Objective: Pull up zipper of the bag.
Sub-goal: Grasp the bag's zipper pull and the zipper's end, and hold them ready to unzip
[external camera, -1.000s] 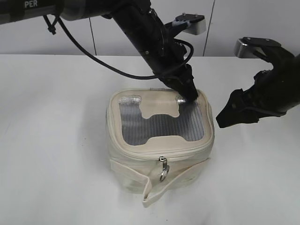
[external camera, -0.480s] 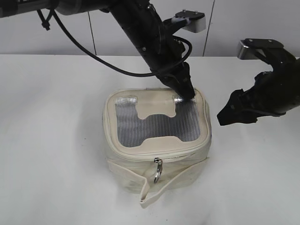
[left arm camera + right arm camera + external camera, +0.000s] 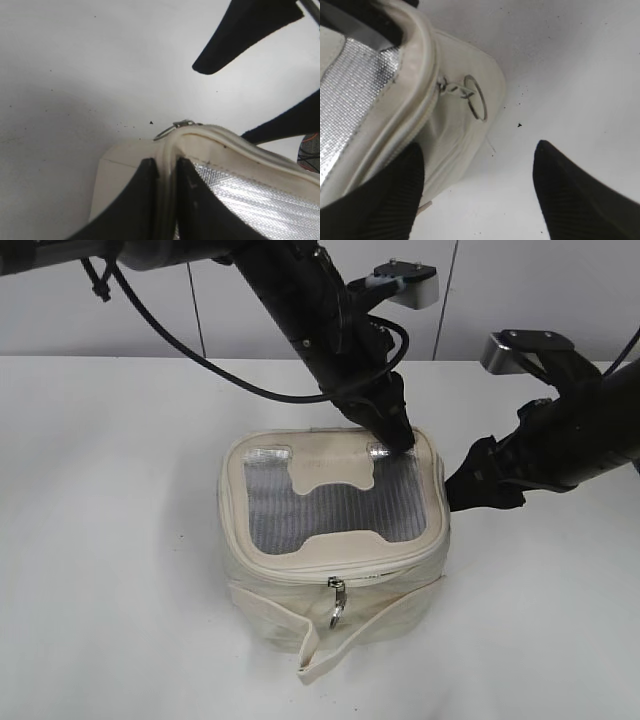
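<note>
The right gripper (image 3: 462, 488) has been brought closer to the bag (image 3: 335, 540) (cream, on the white worktop (image 3: 110, 490)), its fingers (image 3: 570, 200) spread beside a ring pull (image 3: 475, 97). The bag's rear rim is pinched by the left gripper (image 3: 167, 175).

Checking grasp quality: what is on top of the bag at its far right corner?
The left gripper presses there, its fingers pinching the bag's cream top rim. The silver panel shows beside them; the arm covers the rim behind.
</note>
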